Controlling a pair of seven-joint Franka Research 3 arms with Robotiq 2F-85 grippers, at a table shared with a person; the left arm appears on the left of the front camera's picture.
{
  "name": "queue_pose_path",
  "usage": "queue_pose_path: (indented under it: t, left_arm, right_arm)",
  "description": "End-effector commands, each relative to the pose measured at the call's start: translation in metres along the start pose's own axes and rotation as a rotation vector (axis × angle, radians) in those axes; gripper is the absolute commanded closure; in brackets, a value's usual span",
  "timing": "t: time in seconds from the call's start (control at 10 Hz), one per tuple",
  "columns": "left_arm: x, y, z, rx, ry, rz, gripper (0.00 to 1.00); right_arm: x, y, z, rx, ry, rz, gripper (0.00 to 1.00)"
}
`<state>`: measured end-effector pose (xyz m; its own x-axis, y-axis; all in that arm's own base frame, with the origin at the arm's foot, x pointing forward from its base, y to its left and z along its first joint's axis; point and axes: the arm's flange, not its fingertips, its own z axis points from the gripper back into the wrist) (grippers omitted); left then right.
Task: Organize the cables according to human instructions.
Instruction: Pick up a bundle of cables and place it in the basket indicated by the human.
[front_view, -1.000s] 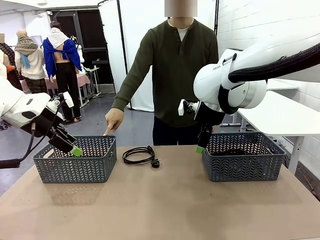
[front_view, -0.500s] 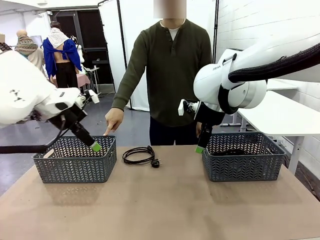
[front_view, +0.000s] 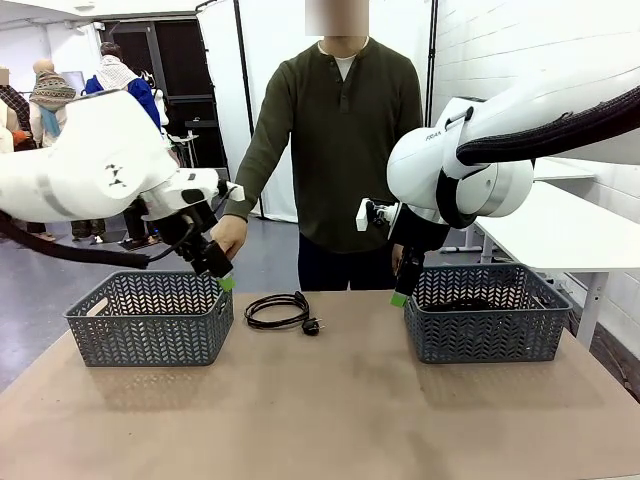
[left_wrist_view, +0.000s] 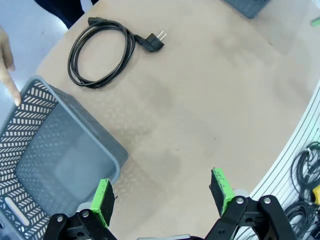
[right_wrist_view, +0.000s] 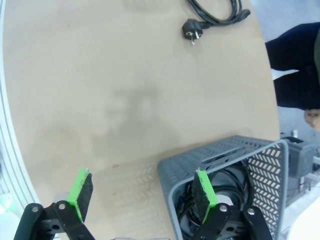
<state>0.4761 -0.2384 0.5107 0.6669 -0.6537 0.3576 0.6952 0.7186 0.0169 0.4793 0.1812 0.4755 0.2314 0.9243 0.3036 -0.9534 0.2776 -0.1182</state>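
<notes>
Left gripper (front_view: 222, 278), jaws apart, hovers by the left of two grey baskets (front_view: 150, 318); one coiled black cable (front_view: 279, 309) lies beside it on the table.

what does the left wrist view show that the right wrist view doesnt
Left wrist view alone: the left claw, open above the table, the empty left basket, and the person's pointing finger at that basket's rim.

Right wrist view alone: the open right claw over the near corner of the right basket, with black cables coiled inside it.

Both share: the tan table and the loose coiled cable lying on it, its plug resting flat.
</notes>
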Motion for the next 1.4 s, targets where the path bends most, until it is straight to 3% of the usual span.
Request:
queue_pose_path:
  t: [0.0,0.2,0.3,1.1,1.3]
  left_arm:
    - [0.025,0.002,0.000,0.004,0.055,0.025,0.00]
    - [0.027,0.005,-0.006,-0.037,0.091,0.047,0.00]
    - [0.020,0.002,-0.006,-0.018,0.039,0.027,0.00]
    - [0.020,0.002,-0.006,-0.018,0.039,0.027,0.00]
    - [0.034,0.001,-0.007,-0.010,0.080,0.067,0.00]
  right_arm:
    - [-0.001,0.000,-0.001,-0.004,0.000,-0.007,0.00]
    - [-0.001,0.000,-0.001,-0.004,0.000,-0.007,0.00]
    - [-0.001,0.000,-0.001,-0.004,0.000,-0.007,0.00]
    - [-0.001,0.000,-0.001,-0.004,0.000,-0.007,0.00]
    - [-0.001,0.000,-0.001,-0.004,0.000,-0.007,0.00]
